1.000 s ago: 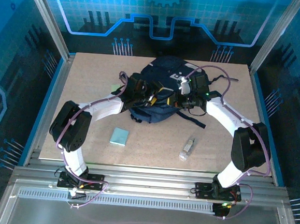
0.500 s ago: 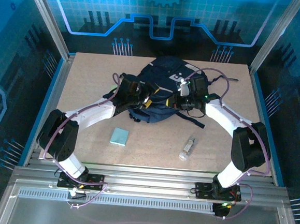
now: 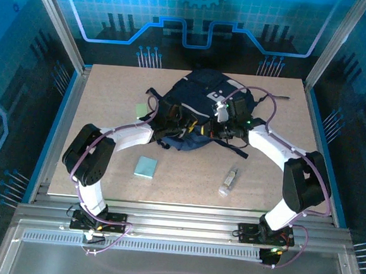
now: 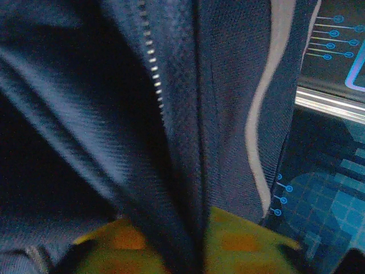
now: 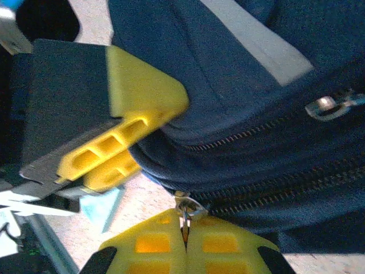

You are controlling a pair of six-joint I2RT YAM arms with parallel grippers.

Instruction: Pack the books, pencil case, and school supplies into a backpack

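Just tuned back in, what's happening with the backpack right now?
Both arms are at the backpack. The left jaws are shut on a fold of its navy fabric; the right jaws pinch a zipper pull. The teal pad, clear tube and green block lie on the table, unpacked.

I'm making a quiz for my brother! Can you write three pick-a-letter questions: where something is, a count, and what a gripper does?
1. Where is the teal pad? A on the table, nearer the arms than the backpack; B on top of it; C in a gripper.
2. How many small things lie loose on the table? A one; B three; C five.
3. The right gripper is: A wide open; B holding a book; C shut on a zipper pull.
Answers: A, it lies on bare board; B, pad, green block, clear tube; C, the pull sits between its closed jaws.
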